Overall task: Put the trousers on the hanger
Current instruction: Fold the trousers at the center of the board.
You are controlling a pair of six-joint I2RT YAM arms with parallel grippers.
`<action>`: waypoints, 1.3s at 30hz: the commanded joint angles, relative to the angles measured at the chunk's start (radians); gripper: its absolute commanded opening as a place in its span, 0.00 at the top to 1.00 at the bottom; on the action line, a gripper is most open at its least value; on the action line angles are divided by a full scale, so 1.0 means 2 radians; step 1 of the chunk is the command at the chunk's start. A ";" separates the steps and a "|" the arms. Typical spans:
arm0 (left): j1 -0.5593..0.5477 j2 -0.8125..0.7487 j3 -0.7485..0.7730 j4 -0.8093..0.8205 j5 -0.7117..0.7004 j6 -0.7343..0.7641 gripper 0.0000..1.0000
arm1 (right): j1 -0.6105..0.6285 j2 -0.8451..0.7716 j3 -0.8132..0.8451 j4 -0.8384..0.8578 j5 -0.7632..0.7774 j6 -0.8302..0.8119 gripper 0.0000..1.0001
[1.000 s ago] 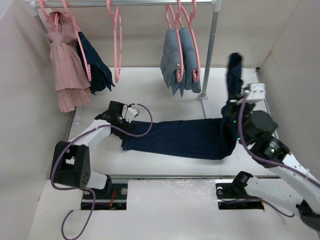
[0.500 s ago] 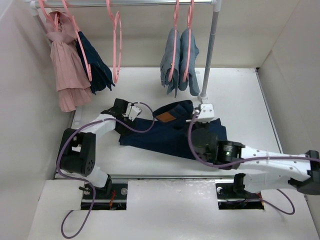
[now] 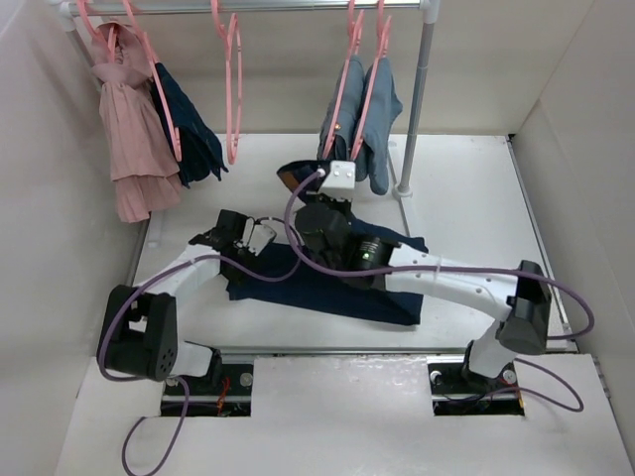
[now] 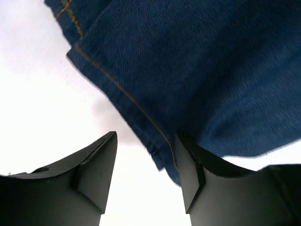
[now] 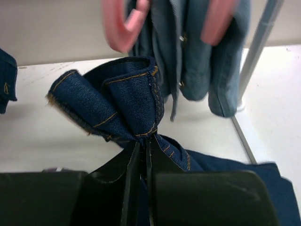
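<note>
Denim, dark navy: trousers [image 3: 327, 290] lie on the white table [image 3: 466, 198], long axis left to right, right end a little nearer me. One bunched end is raised at the back, pointing toward the rail, just beside the grey-blue jeans [image 3: 382, 99]. My right arm reaches leftward across the cloth; right gripper [image 5: 141, 147] fingers pressed together, pinching that bunch. My left arm lies low; left gripper [image 4: 146, 165] fingers spread at the left hem, stitched edge between them. Empty pink hanger [image 3: 233, 94] hangs apart, back left.

2 white-and-black arms [image 3: 446, 275], purple cables [image 3: 123, 448], black wedge-shaped fingers [image 4: 94, 174].
</note>
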 commanded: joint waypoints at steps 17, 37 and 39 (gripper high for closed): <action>0.137 -0.142 0.091 -0.106 0.021 -0.045 0.40 | 0.010 0.185 0.085 0.068 -0.168 -0.009 1.00; 0.147 -0.143 0.120 -0.111 0.080 -0.033 0.27 | 0.093 0.053 -0.044 0.064 -0.417 -0.127 0.00; 0.130 -0.138 0.108 -0.097 0.086 -0.027 0.26 | 0.079 -0.002 -0.070 0.030 -0.434 -0.084 0.00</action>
